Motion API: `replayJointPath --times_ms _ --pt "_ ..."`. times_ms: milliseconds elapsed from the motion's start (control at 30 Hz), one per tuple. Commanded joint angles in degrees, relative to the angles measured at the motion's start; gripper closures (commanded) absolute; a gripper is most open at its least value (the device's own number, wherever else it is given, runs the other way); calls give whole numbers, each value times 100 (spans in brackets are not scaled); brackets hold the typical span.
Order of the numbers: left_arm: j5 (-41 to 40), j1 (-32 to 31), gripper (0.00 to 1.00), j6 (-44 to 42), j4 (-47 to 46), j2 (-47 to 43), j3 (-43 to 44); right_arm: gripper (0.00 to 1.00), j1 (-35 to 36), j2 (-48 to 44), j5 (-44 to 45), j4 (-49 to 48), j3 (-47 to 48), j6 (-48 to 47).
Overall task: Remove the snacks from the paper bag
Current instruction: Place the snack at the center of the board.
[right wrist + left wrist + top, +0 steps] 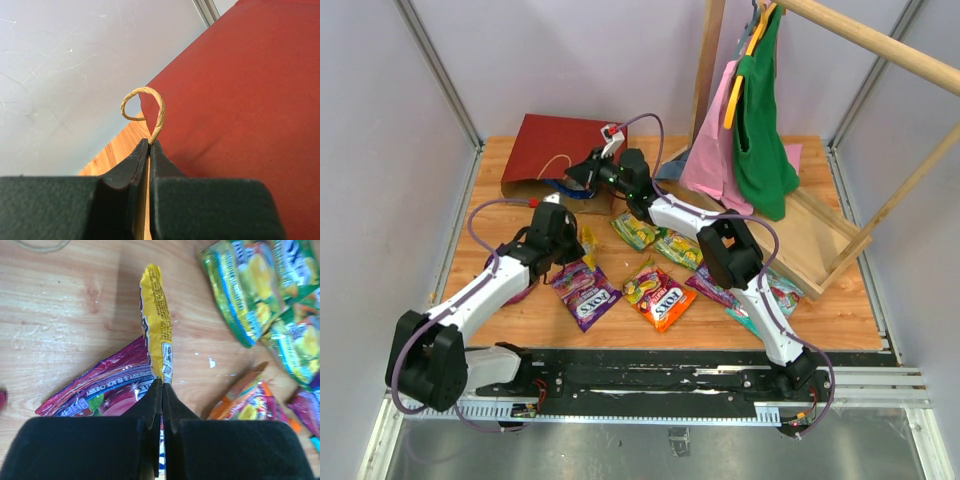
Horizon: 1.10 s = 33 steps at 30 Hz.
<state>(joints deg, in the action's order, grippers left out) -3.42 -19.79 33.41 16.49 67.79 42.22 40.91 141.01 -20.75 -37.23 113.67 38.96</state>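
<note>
The dark red paper bag [552, 148] lies on its side at the back left of the table. My right gripper [578, 178] is shut on its pale twine handle [157, 116], with the red bag wall [240, 100] right behind it. My left gripper [582, 243] is shut on a yellow snack packet [157, 322] and holds it edge-on just above the wood. Other snacks lie on the table: a purple packet [585, 290], an orange one [660, 298], green ones [655, 240], and teal and purple ones [760, 292].
A pale wooden frame [820, 240] with a rail of hanging pink [715, 150] and green garments [760, 130] stands at the back right. A second twine handle [554, 166] lies on the wood by the bag. Grey walls enclose the table.
</note>
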Motion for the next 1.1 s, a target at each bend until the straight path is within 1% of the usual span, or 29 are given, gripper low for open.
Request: replayJointPath --times_ms 0,67,133,267,400,533,667,767,933,1067 --pt "-927 -385 100 -199 218 280 154 99 75 -177 80 -179 -90 -110" --pt "-1373 -628 99 -186 357 413 252 99 75 -146 60 -191 -75 -80" --pt "-1651 -771 99 -173 513 602 338 99 74 -132 18 -239 -101 -29" --pt "-1841 -957 99 -117 541 812 385 99 75 -149 9 -280 -179 -7" --pt "-1843 -1079 99 -98 507 967 403 99 75 -186 1 -310 -247 -11" --pt "-2121 -1211 100 -43 747 1051 583 99 75 -194 -8 -328 -274 0" --pt "-2410 -1222 99 -10 888 763 689 99 71 -184 -16 -358 -299 23" --pt "-2817 -1220 99 34 1124 600 912 99 75 -168 -25 -389 -294 62" --pt "-3376 -1220 99 69 1548 639 1271 99 75 -188 -42 -423 -344 79" --pt "-3667 -1236 99 -8 1571 817 1276 99 68 -207 -34 -449 -406 64"
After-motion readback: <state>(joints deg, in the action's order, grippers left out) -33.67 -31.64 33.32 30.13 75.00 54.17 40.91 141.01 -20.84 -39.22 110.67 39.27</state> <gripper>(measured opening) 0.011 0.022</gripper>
